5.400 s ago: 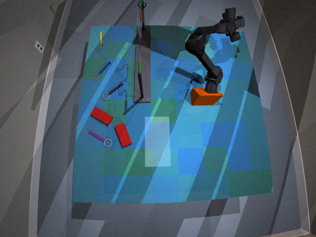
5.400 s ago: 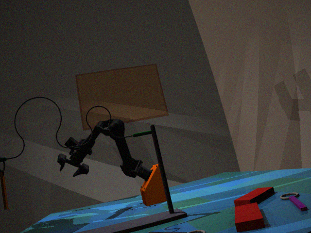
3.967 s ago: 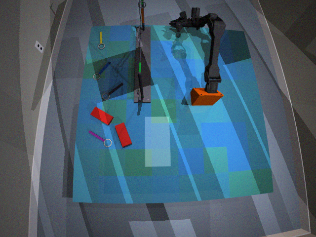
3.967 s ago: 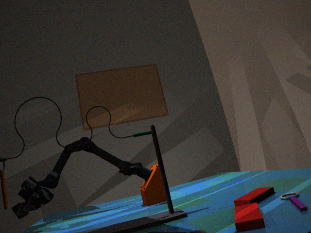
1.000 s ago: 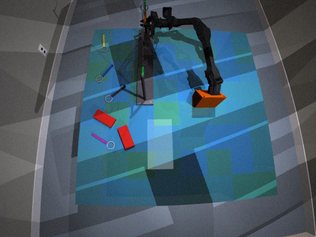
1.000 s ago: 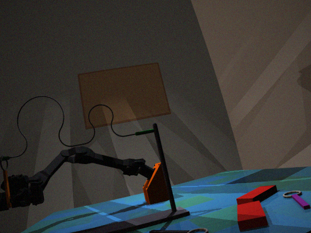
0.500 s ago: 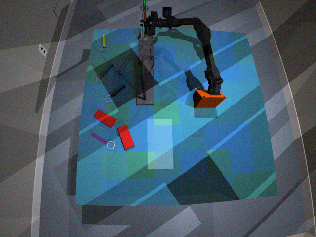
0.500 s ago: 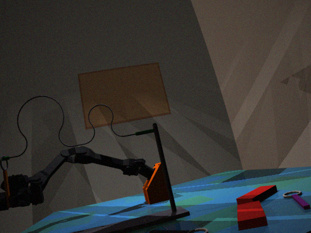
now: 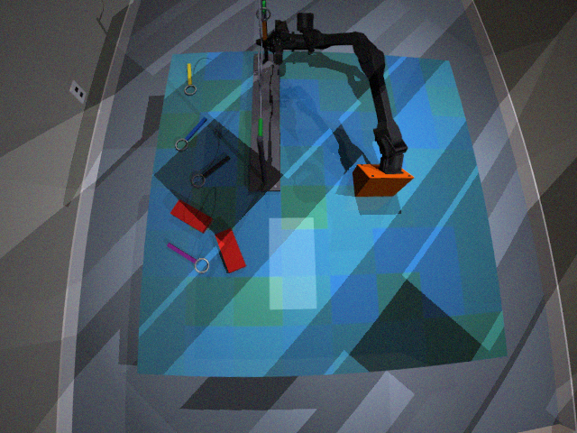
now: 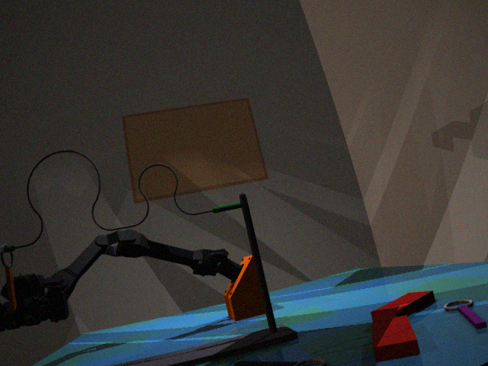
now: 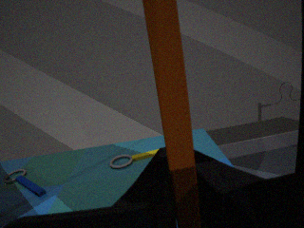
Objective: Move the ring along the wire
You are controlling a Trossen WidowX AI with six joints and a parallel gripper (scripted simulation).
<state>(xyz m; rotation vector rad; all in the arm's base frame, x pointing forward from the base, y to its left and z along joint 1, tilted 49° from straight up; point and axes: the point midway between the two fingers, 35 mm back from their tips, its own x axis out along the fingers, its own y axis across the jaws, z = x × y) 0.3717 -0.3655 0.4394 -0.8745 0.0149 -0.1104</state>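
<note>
Orange-handled ring on the wire's far green part, its handle pinched in the jaws

The ring (image 9: 263,8) (image 10: 3,258) hangs at the green part (image 9: 263,4) (image 10: 10,248) of the wire at the end away from the visible post. Its orange handle (image 9: 264,31) (image 10: 10,287) (image 11: 172,95) extends downward from it, slightly tilted, and is pinched between the jaws (image 9: 264,43) (image 10: 8,311). The thin grey wire (image 9: 261,93) (image 10: 99,181) rises and falls in two large loops, ending at a second green part (image 9: 260,127) (image 10: 226,207), which meets a dark post (image 9: 261,158) (image 10: 256,258). This post stands on a long grey base (image 9: 273,153) (image 10: 285,334) on the blue-green counter (image 9: 297,345) (image 10: 354,279) (image 11: 95,185). The black arm (image 9: 380,95) (image 10: 169,252) bends from the jaws to an orange mount (image 9: 382,184) (image 10: 248,301). Beside the base, on the side opposite the mount, lie four further ringed handles: yellow (image 9: 189,74) (image 11: 144,155), blue (image 9: 196,129) (image 11: 30,185), black (image 9: 216,168) and purple (image 9: 181,253) (image 10: 472,316). Two red blocks (image 9: 190,216) (image 10: 398,336) lie near the purple one.
</note>
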